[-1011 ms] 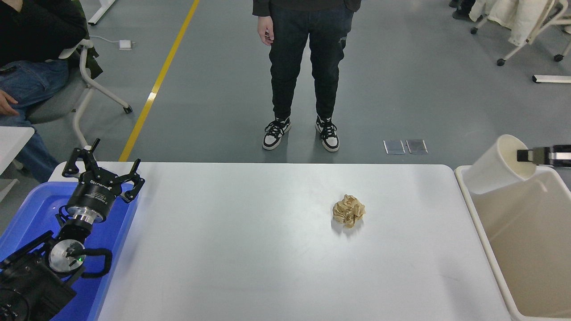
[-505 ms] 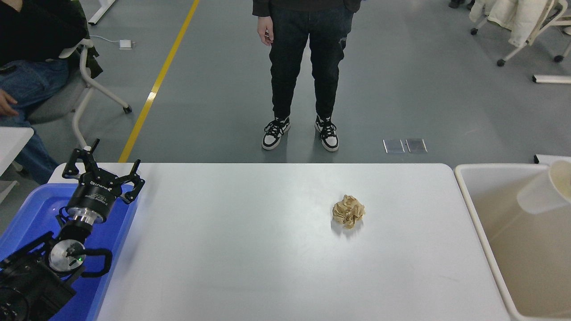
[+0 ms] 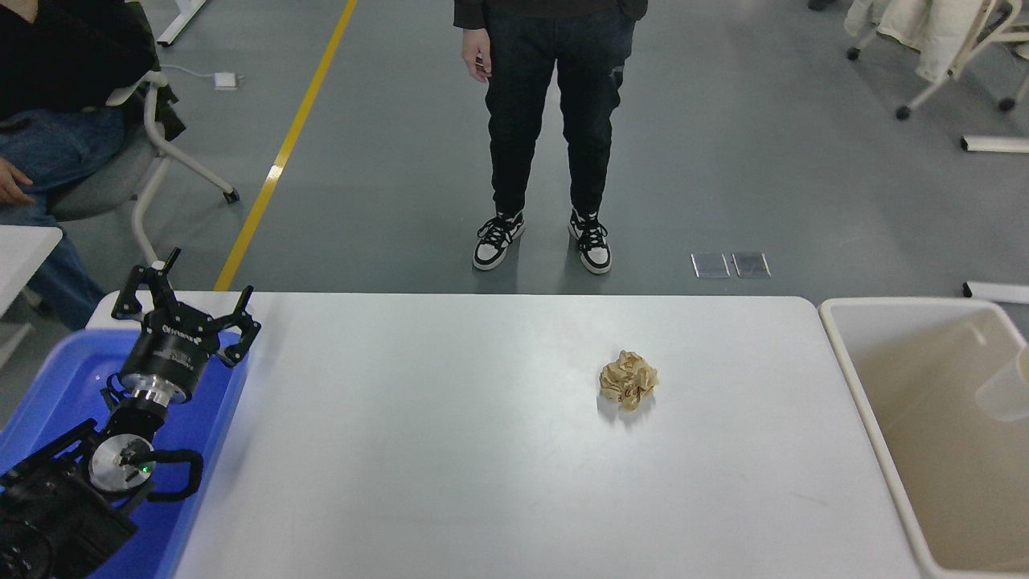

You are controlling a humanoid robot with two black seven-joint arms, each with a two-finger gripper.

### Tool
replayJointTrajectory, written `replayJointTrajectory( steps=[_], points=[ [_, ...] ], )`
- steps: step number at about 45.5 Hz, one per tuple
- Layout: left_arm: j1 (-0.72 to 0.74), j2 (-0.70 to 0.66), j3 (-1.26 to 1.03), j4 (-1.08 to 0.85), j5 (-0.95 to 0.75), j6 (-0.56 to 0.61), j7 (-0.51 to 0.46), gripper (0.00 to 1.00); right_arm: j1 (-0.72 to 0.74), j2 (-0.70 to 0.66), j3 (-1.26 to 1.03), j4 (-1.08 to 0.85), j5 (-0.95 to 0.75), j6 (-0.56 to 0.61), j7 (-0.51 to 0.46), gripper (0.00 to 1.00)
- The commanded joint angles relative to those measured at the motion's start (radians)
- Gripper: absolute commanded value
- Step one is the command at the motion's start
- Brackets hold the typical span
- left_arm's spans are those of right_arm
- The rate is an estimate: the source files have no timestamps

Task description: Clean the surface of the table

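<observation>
The white table surface fills the middle of the head view. A crumpled tan paper ball lies on it, right of centre. A white paper cup is held tilted by my right gripper over the beige tub at the right edge, partly cut off by the picture's edge. My left gripper is parked open and empty over the blue tub at the lower left. My right arm and gripper are out of view.
A person in dark trousers stands at the table's far side. Another person sits on a chair at the upper left, beside a small white table. More chairs stand at the upper right.
My right gripper held the cup above the beige tub, then left the view. The cup, still held, moved lower over the tub and toward the right edge. The left arm has not moved.
</observation>
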Motion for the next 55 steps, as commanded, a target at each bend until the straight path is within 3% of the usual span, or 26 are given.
replayJointTrajectory(
  steps=[1, 24, 45, 48, 50, 51, 55],
  points=[
    [0.000, 0.000, 0.000, 0.000, 0.000, 0.000, 0.000, 1.00, -0.115, 0.199, -0.001, -0.277, 0.102, -0.016, 0.006, 0.00],
    [0.000, 0.000, 0.000, 0.000, 0.000, 0.000, 0.000, 1.00, -0.194, 0.318, -0.001, -0.343, 0.301, -0.062, -0.090, 0.00],
    [0.000, -0.001, 0.000, 0.000, 0.000, 0.002, 0.000, 1.00, -0.192, 0.371, -0.027, -0.419, 0.301, -0.138, -0.103, 0.00],
    [0.000, 0.000, 0.000, 0.000, 0.000, 0.002, 0.000, 1.00, -0.192, 0.365, -0.033, -0.419, 0.303, -0.147, -0.101, 0.34],
    [0.000, 0.000, 0.000, 0.002, 0.000, 0.002, 0.000, 1.00, -0.190, 0.362, -0.031, -0.420, 0.303, -0.157, -0.098, 0.82],
    [0.000, -0.001, 0.000, 0.000, 0.000, 0.002, 0.000, 1.00, -0.187, 0.361, -0.028, -0.420, 0.306, -0.167, -0.098, 1.00],
    [0.000, 0.000, 0.000, 0.000, 0.000, 0.002, 0.000, 1.00, -0.184, 0.364, -0.025, -0.419, 0.306, -0.187, -0.100, 1.00]
  ],
)
